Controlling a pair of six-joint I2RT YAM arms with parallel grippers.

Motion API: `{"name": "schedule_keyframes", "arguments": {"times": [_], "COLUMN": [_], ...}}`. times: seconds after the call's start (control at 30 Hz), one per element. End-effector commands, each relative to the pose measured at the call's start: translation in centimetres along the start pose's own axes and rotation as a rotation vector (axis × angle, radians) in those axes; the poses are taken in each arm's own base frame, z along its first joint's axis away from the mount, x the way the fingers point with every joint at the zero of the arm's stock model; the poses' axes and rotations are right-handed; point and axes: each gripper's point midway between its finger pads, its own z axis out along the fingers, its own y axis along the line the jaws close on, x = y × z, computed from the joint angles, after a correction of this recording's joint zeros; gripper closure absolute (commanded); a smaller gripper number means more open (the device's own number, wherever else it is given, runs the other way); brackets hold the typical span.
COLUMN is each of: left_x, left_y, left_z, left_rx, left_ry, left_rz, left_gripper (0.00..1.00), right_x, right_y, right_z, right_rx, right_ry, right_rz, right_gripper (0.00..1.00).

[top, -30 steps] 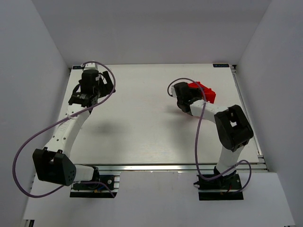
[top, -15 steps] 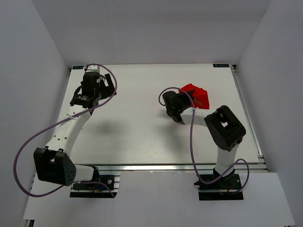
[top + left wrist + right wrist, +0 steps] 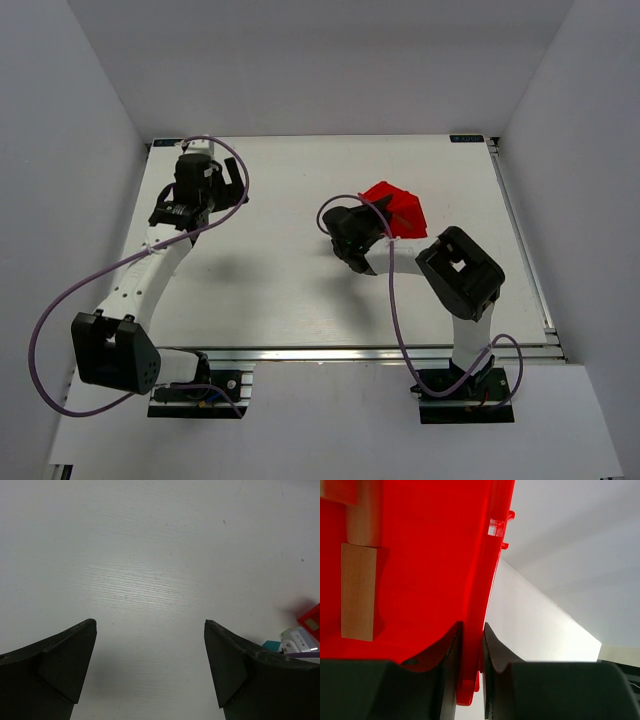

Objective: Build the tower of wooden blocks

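The left gripper (image 3: 150, 624) hangs released above the white surface (image 3: 150, 540). The right gripper (image 3: 471, 626) is clenched on the wall of the tilted red bin (image 3: 420, 555), tan blocks (image 3: 357, 590) inside; better to tip slowly, so they slide out together.

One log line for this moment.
left gripper: open, empty | right gripper: shut on red bin wall | tan block: inside red bin

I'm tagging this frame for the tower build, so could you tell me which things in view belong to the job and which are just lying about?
Part of the job: tan wood blocks inside the red bin; right end effector, clamped on the bin's wall.
Just lying about: left end effector, open over the table; purple cables.
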Motion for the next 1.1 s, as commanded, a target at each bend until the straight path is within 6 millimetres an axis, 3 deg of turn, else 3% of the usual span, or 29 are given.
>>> {"name": "schedule_keyframes", "arguments": {"times": [0.0,0.13,0.27,0.43,0.67,1.07], "left_x": [-1.5,-1.6,-1.7,-1.6,-1.6,-1.7], "left_y": [-0.5,-0.9,-0.8,-0.8,-1.4,-1.4], "left_z": [-1.4,-1.7,-1.9,-2.1,-2.4,-2.4], "left_rx": [0.041,0.065,0.059,0.054,0.095,0.095], "left_ry": [-0.059,-0.067,-0.074,-0.076,-0.086,-0.086], "left_rz": [-0.001,0.001,0.003,0.01,0.018,0.019], "left_gripper": [0.02,0.02,0.02,0.02,0.02,0.02], "right_x": [-1.0,-1.2,-0.5,-0.5,-1.4,-2.6], "right_y": [-0.8,-1.3,-1.4,-3.1,-2.9,-1.0], "right_z": [-0.8,-1.5,-0.9,-1.3,-2.9,-2.4], "right_rx": [0.019,0.031,0.019,0.048,0.068,0.039], "right_ry": [-0.004,-0.001,0.046,0.082,0.061,0.005], "right_rz": [-0.004,0.0,0.006,0.0,-0.058,-0.104], "right_gripper": [1.0,1.0,1.0,1.0,1.0,1.0]}}
